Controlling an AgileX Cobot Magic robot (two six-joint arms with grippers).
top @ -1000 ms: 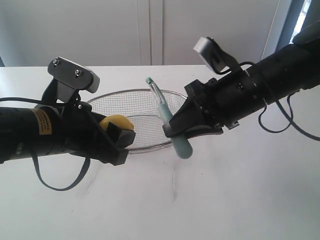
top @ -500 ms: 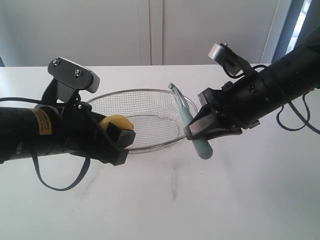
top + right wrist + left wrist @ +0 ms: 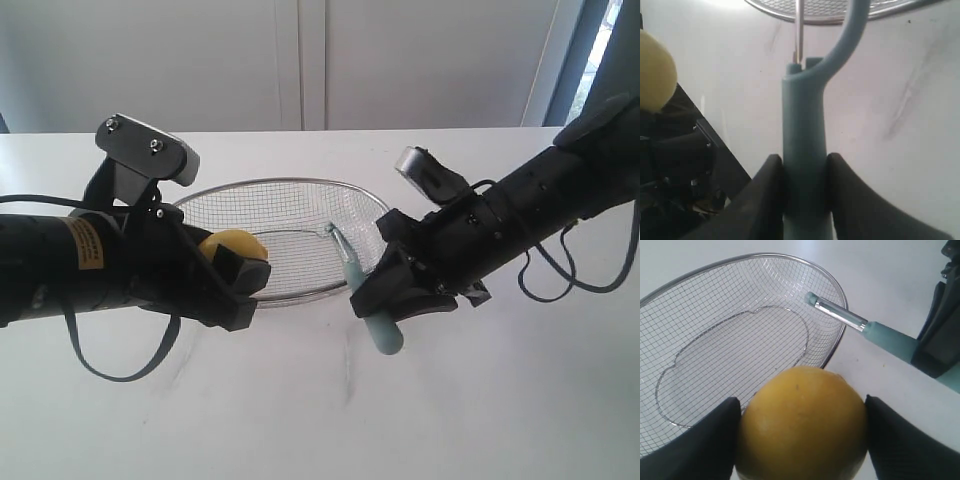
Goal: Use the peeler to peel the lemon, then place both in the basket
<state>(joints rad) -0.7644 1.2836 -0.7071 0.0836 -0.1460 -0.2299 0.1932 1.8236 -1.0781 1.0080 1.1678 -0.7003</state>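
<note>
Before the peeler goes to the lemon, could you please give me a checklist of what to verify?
1. Grip on the lemon by the left fingers: ok.
2. Grip on the peeler handle by the right fingers: ok.
3. Contact between blade and lemon: not ok; the blade sits apart, by the rim of the basket.
4. Skin of the lemon whole where visible: ok; far side cannot tell.
5. Room in the basket, nothing inside: ok.

lemon [image 3: 232, 246] L, peeler [image 3: 352, 268] R, basket [image 3: 280, 180] behind
</note>
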